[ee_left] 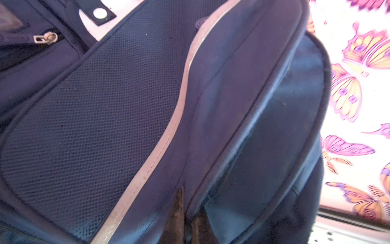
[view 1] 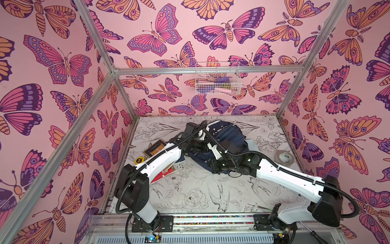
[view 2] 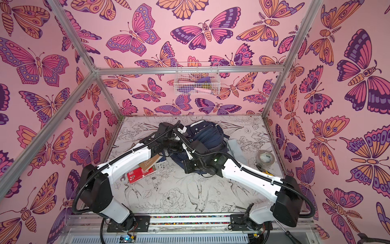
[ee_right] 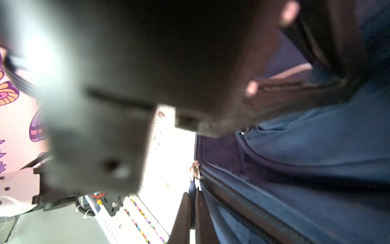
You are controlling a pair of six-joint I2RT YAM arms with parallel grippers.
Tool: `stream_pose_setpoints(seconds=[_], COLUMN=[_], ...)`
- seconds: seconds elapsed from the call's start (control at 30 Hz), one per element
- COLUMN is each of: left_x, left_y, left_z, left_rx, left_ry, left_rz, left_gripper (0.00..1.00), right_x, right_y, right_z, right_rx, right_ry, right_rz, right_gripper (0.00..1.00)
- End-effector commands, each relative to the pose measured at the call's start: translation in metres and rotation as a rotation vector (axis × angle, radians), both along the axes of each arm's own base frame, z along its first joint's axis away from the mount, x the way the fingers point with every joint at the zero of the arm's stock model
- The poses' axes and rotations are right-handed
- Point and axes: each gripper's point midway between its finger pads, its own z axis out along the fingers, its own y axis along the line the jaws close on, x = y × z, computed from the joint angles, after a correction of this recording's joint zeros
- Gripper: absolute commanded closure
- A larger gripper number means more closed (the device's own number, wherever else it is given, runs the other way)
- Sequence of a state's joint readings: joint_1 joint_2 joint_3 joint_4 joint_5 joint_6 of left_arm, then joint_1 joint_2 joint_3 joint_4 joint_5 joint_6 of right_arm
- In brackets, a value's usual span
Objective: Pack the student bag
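left gripper [ee_left: 186,202], right gripper [ee_right: 191,196] both pinching student bag [view 1: 230,135]

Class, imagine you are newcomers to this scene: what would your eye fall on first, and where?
Pink butterfly wallpaper covers the walls. At the table's rear middle lies the navy student bag, with the left arm and right arm meeting on it. A white wire basket hangs on the back wall above.
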State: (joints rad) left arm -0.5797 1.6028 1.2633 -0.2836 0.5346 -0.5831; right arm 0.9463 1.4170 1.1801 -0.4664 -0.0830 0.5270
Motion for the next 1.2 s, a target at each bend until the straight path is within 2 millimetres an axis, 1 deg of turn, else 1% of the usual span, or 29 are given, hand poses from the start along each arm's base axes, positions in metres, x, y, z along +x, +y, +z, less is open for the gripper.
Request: stream_pose_setpoints(seconds=[0.0,0.07,0.13,0.2,0.27,0.3,0.37,0.47,0.6,0.63,0.67,0.73,0.77,0.83,0.87,0.97,1.03,1.17], left_x=[-0.015,-0.011,-0.007,-0.006,-0.008,-0.009,-0.012,-0.014,-0.023,-0.025,-0.026,-0.029,-0.030,-0.032,-0.034,-0.038,-0.042,-0.049], left_y=[-0.026,-0.020,-0.018,-0.018,-0.021,-0.023,-0.025,-0.023,-0.018,-0.016,-0.014,-0.009,-0.006,0.000,0.004,0.011,0.015,0.024], left_z=[0.090,0.078,0.070,0.065,0.065,0.066,0.061,0.044,0.021,0.012,0.005,-0.009,-0.016,-0.026,-0.031,-0.042,-0.044,-0.056], left_rx=[-0.246,-0.232,-0.246,-0.268,-0.297,-0.312,-0.338,-0.340,-0.333,-0.325,-0.317,-0.300,-0.292,-0.272,-0.259,-0.204,-0.174,-0.094], left_ry=[-0.182,-0.158,-0.134,-0.106,-0.095,-0.088,-0.073,-0.033,-0.004,0.005,0.015,0.043,0.056,0.073,0.075,0.076,0.068,0.060], left_rz=[-0.110,-0.089,-0.079,-0.074,-0.089,-0.096,-0.100,-0.091,-0.085,-0.079,-0.073,-0.065,-0.060,-0.052,-0.050,-0.057,-0.072,-0.082], left_gripper=[1.00,1.00,1.00,1.00,1.00,1.00,1.00,1.00,1.00,1.00,1.00,1.00,1.00,1.00,1.00,1.00,1.00,1.00], right_x=[-0.020,-0.022,-0.023,-0.025,-0.028,-0.028,-0.028,-0.022,-0.016,-0.014,-0.013,-0.011,-0.011,-0.012,-0.012,-0.012,-0.011,-0.006], right_y=[0.007,-0.006,-0.020,-0.032,-0.036,-0.033,-0.022,-0.002,0.025,0.029,0.030,0.028,0.025,0.013,0.003,-0.028,-0.052,-0.089], right_z=[-0.019,-0.020,-0.025,-0.031,-0.038,-0.039,-0.044,-0.051,-0.066,-0.070,-0.073,-0.081,-0.083,-0.079,-0.075,-0.060,-0.047,-0.017], right_rx=[-0.056,-0.079,-0.121,-0.163,-0.181,-0.173,-0.140,-0.080,-0.006,0.003,0.006,-0.003,-0.012,-0.040,-0.059,-0.116,-0.157,-0.190], right_ry=[0.035,0.025,0.024,0.025,0.035,0.037,0.047,0.061,0.104,0.105,0.103,0.104,0.102,0.083,0.063,-0.007,-0.052,-0.167], right_rz=[0.096,0.072,0.040,0.009,-0.008,-0.013,-0.013,-0.028,-0.044,-0.048,-0.057,-0.082,-0.090,-0.104,-0.116,-0.159,-0.207,-0.288], right_gripper=[1.00,1.00,1.00,1.00,1.00,1.00,1.00,1.00,1.00,0.97,0.91,0.75,0.70,0.49,0.43,0.34,0.29,0.23])
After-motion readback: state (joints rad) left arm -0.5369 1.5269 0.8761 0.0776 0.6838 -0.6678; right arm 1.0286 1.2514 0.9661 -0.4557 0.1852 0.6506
